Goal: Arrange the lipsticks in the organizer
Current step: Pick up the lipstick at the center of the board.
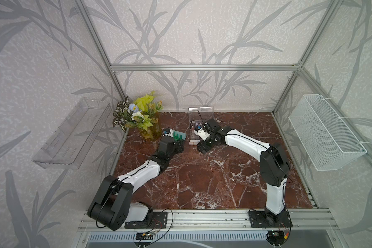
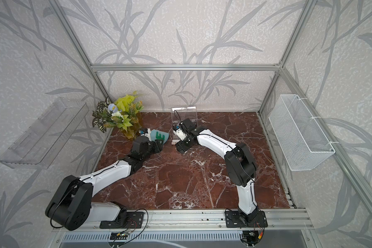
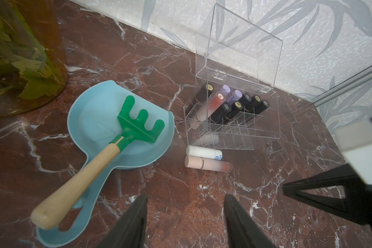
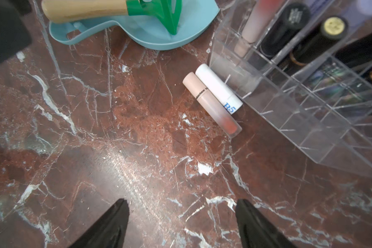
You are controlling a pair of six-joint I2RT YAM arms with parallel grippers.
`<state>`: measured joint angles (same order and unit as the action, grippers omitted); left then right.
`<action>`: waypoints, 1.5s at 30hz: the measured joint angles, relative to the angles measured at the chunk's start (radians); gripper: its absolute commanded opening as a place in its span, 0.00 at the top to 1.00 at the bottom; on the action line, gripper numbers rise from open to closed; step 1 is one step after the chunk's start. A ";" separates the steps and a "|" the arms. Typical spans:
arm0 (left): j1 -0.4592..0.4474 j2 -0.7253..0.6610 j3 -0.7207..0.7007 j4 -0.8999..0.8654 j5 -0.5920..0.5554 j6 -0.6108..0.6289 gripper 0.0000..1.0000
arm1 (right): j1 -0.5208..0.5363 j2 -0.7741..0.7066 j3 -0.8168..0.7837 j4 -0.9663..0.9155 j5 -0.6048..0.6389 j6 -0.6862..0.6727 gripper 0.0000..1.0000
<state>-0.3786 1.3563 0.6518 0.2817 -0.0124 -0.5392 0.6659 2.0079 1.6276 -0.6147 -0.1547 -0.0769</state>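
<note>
The organizer (image 3: 245, 141), a clear gridded box with its lid (image 1: 201, 112) standing up, sits at the back of the marble table. Several lipsticks stand in its rear cells: black ones (image 3: 220, 111), lilac ones (image 3: 234, 95) and a beige one (image 3: 208, 108). A white lipstick (image 4: 218, 88) and a beige lipstick (image 4: 211, 103) lie side by side on the table against the organizer's (image 4: 309, 128) front wall. My left gripper (image 3: 186, 197) hovers open and empty to the left of them. My right gripper (image 4: 182, 201) is also open and empty, above the table beside them.
A pale blue scoop (image 3: 90, 107) holding a green rake with a wooden handle (image 3: 138, 124) lies left of the organizer. A glass vase of artificial plants (image 1: 146, 124) stands at the back left. A clear tray (image 1: 73, 133) and a wire basket (image 1: 326, 133) hang on the side walls.
</note>
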 measured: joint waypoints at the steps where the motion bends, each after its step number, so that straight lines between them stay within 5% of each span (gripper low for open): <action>1: 0.002 0.000 0.000 0.000 0.005 0.000 0.41 | 0.000 0.018 0.016 -0.003 0.002 -0.005 0.17; 20: 0.021 0.002 0.000 0.002 0.038 0.008 0.41 | -0.001 0.259 0.257 -0.052 0.012 -0.079 0.15; 45: 0.026 0.002 0.000 0.002 0.043 0.008 0.41 | -0.026 0.355 0.358 -0.101 -0.036 -0.100 0.16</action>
<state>-0.3523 1.3582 0.6518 0.2836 0.0311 -0.5312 0.6399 2.3631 1.9858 -0.7162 -0.1909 -0.1764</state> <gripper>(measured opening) 0.590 0.844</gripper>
